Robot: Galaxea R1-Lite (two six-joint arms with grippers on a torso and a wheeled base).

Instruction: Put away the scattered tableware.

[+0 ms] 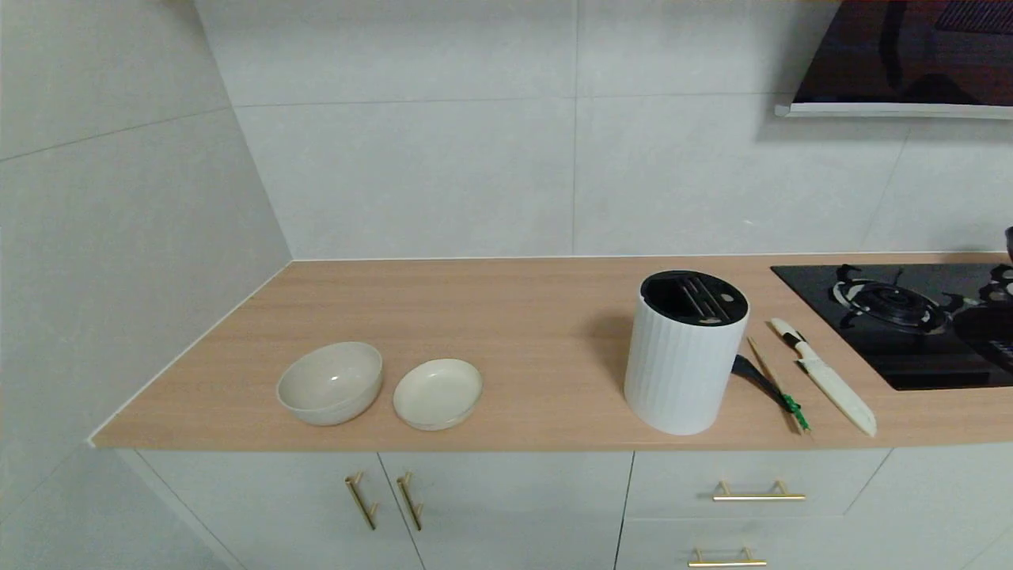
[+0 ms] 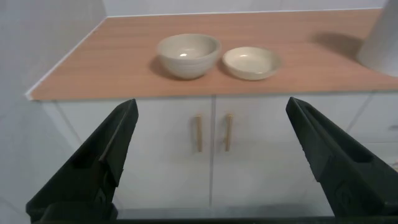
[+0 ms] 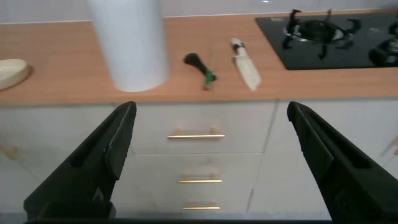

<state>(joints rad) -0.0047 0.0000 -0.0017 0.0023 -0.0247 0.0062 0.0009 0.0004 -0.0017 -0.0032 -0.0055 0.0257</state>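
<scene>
On the wooden worktop (image 1: 506, 317) a cream bowl (image 1: 330, 382) stood upright near the front edge. A shallow cream dish (image 1: 438, 393) sat just beside it at its 3 o'clock, with a narrow gap between them. Well apart from both, farther toward 3 o'clock, stood a white ribbed holder (image 1: 684, 352) with a black slotted top. At the holder's 3 o'clock lay a black-ended utensil (image 1: 756, 374), partly hidden behind the holder. A pair of wooden chopsticks (image 1: 775, 385) with a green band near their front end crossed over it. A white knife (image 1: 827, 378) lay just beyond them, blade pointing toward 5 o'clock. A black gas hob (image 1: 894, 317) was set into the worktop at the holder's 2 o'clock.

The left hand (image 2: 211, 106) hung in front of the cabinet doors below the bowl and dish, fingers spread wide and holding nothing. The right hand (image 3: 210, 107) hung before the drawers below the holder, likewise spread and empty.
</scene>
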